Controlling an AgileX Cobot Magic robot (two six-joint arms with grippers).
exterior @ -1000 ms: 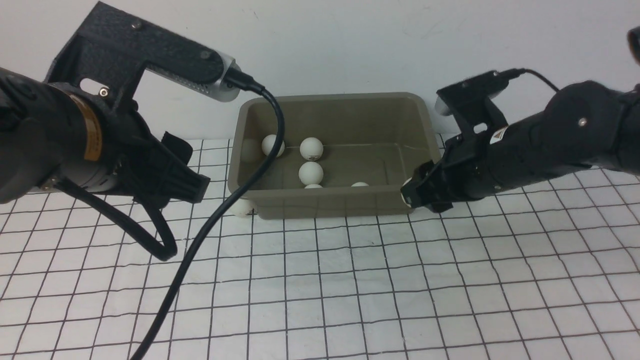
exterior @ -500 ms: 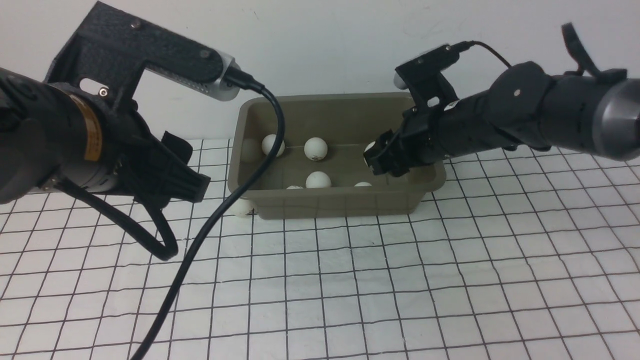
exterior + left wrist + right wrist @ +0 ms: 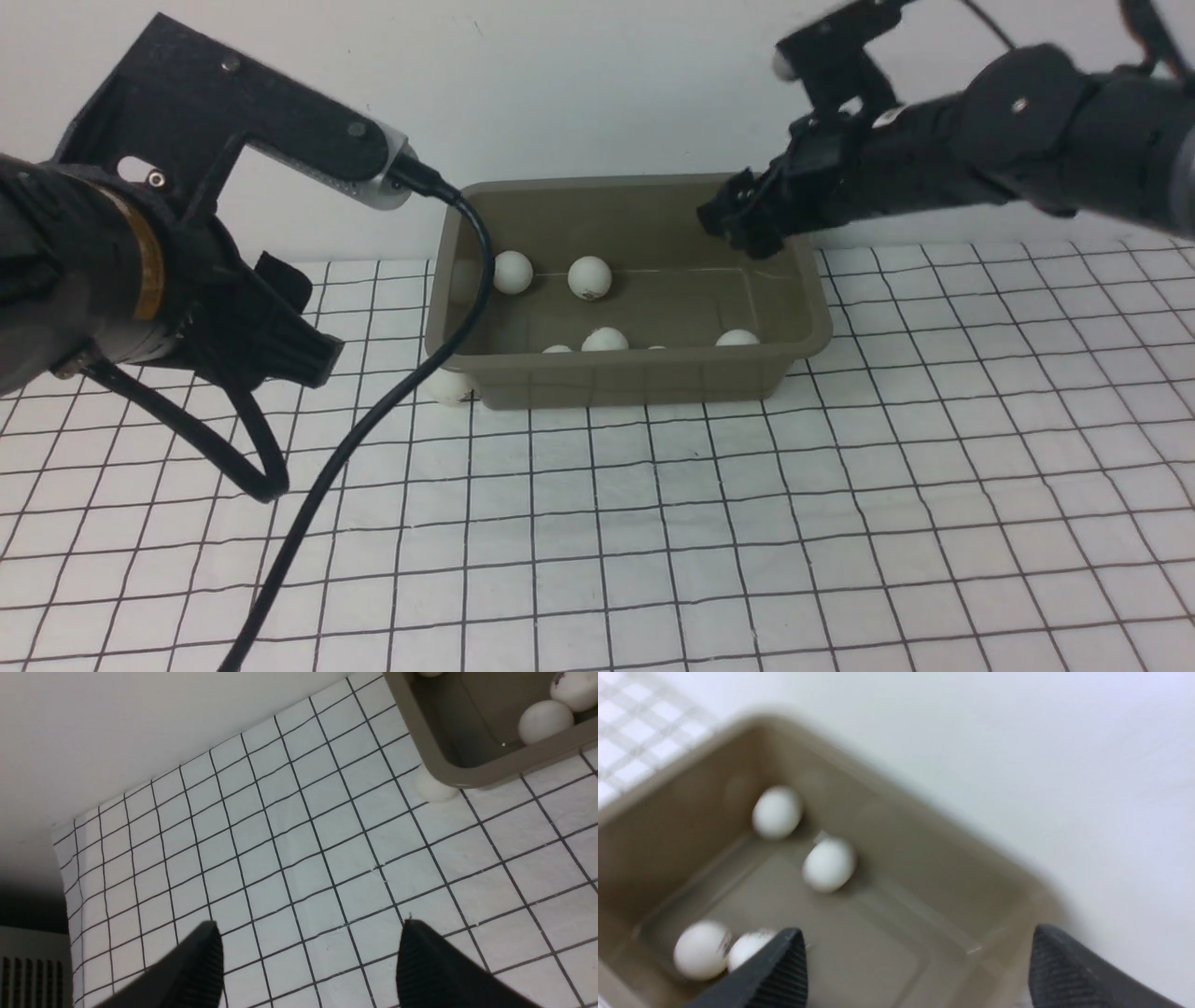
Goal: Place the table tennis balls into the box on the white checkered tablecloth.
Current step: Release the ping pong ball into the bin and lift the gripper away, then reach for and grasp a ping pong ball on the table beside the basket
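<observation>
The box (image 3: 625, 381) stands at 12 o'clock on the white checkered tablecloth (image 3: 653, 523), with several table tennis balls (image 3: 589, 277) inside and one ball (image 3: 451, 385) outside, just beside its 7 o'clock corner. The right gripper (image 3: 917, 933) hovers over its 2 o'clock corner, fingers spread and empty; the left gripper (image 3: 310, 926), at 9 o'clock, is spread and empty too
</observation>
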